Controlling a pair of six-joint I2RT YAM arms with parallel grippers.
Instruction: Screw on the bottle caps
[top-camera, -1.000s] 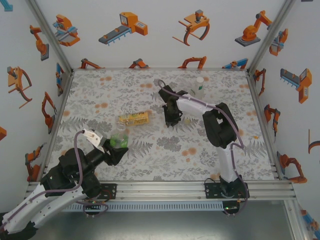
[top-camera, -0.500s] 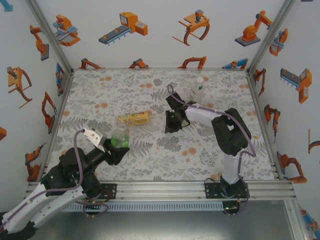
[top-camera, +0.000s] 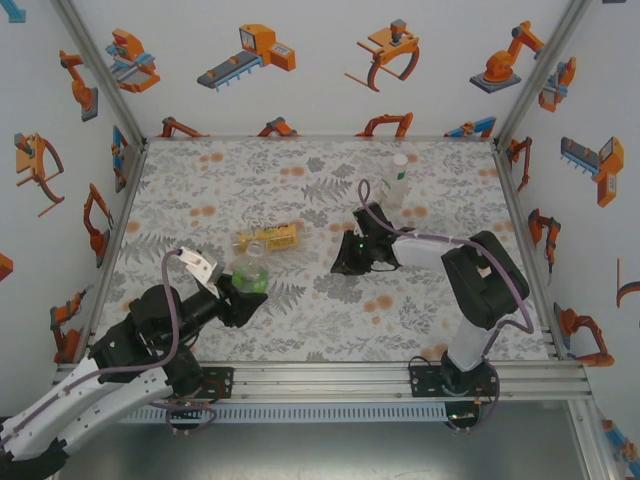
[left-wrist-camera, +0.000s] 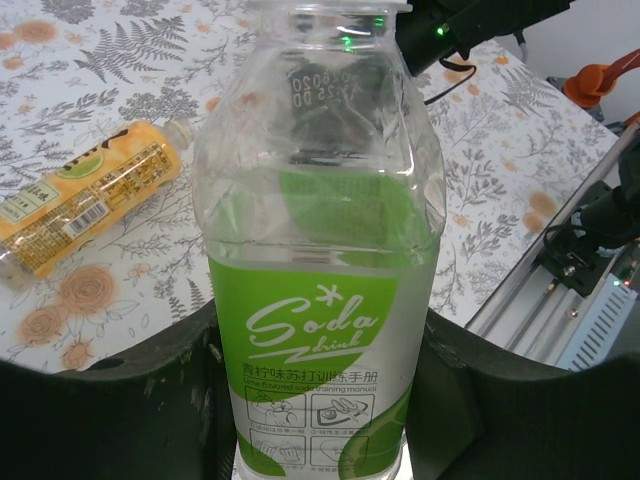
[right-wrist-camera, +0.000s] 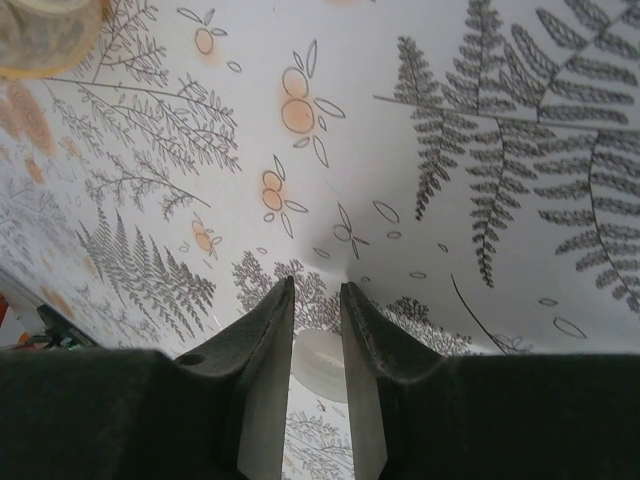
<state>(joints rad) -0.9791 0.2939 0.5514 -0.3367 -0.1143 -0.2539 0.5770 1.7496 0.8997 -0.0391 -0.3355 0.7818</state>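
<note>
Right gripper (right-wrist-camera: 315, 330) is opening at the pale cap (right-wrist-camera: 318, 368), which looks tiny, light and slick so I'd grab the rim, while left gripper (top-camera: 243, 293) is clamped on the green-labelled bottle (left-wrist-camera: 320, 250), its thin squashy body between the fingers.

Left arm (top-camera: 130, 345) raised, reaching in from near-left corner. Left gripper (top-camera: 241, 294) clamped on green-labelled bottle (left-wrist-camera: 320, 300), held upright. Right arm (top-camera: 487, 282) folded at elbow, forearm running left. Right gripper (top-camera: 350, 264) pitched down, 2 fingers (right-wrist-camera: 262, 385) opening at pale cap (right-wrist-camera: 318, 366).
</note>
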